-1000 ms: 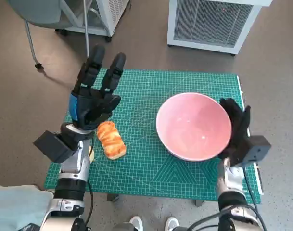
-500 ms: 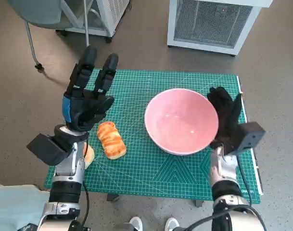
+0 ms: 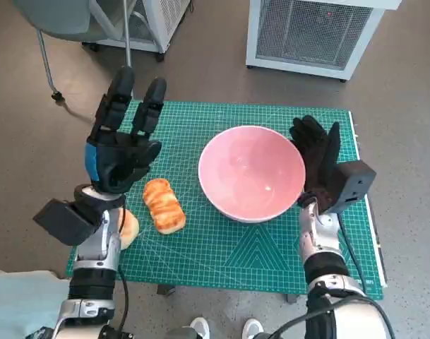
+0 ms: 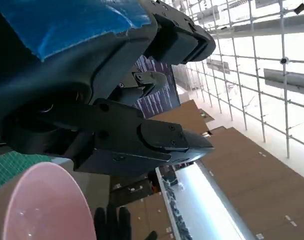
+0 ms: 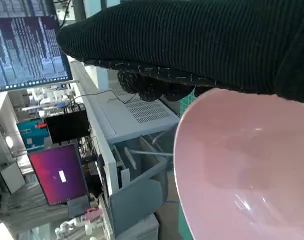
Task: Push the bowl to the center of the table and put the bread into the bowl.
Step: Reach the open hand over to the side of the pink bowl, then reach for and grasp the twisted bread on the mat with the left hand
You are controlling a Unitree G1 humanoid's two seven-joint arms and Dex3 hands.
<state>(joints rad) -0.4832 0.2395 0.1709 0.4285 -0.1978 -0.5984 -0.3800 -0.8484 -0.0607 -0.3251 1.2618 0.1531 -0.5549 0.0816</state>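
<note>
A pink bowl (image 3: 251, 171) stands on the green cutting mat (image 3: 222, 254), a little right of its middle. My right hand (image 3: 317, 161) in the black glove presses flat against the bowl's right rim, fingers spread upward. The bowl (image 5: 241, 170) fills the right wrist view under the glove (image 5: 201, 45). A golden bread roll (image 3: 163, 205) lies on the mat's left part. My left hand (image 3: 121, 145) hovers above and behind the bread, fingers spread, holding nothing. In the left wrist view the left hand (image 4: 107, 110) is raised with the bowl's edge (image 4: 42, 205) below it.
A second bread-like piece (image 3: 128, 226) lies at the mat's left edge, partly behind my left forearm. A white grilled appliance (image 3: 310, 32) stands on the floor behind the table, a chair base (image 3: 56, 95) at far left. Two shoes (image 3: 222, 329) show below the table's near edge.
My right hand has pushed the bowl leftward toward the mat's middle. The left hand drifted slightly left and stays raised. The bread has not moved.
</note>
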